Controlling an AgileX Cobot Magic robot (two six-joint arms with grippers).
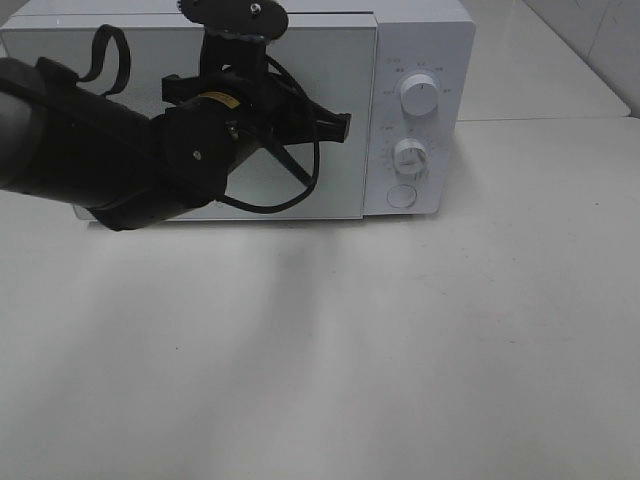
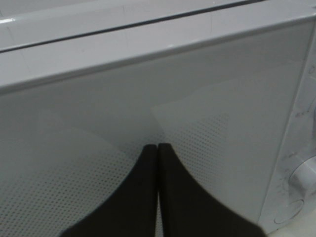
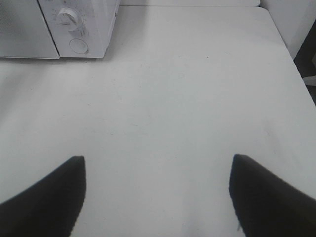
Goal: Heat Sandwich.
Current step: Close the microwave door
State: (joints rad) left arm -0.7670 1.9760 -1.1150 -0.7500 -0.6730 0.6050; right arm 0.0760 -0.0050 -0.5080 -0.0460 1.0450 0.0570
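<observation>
Checking all three views for the sandwich: it doesn't show in any of them, so I cannot tell where it is.

The microwave (image 1: 430, 45) is white and sits at the back of the table (image 1: 420, 360). Its door (image 1: 300, 55) is closed flush with the body. Through the dotted window mesh the interior is unreadable.

The left gripper (image 2: 157, 147) has its fingers pressed together with nothing between them. The tips point at the door's mesh panel, toward the control-panel side. I cannot tell whether they touch the door or sit just off it. In the high view the left arm crosses in front of the door, with a black cable looped below the wrist.

The control panel is right of the door. It has an upper knob (image 1: 418, 97), a lower knob (image 1: 408, 156) and a round button (image 1: 401, 195) under them.

The right gripper (image 3: 158, 159) has its fingers spread wide and holds nothing. It is over bare tabletop, well apart from the microwave, and only the lower right front corner of the microwave shows in its wrist view.
</observation>
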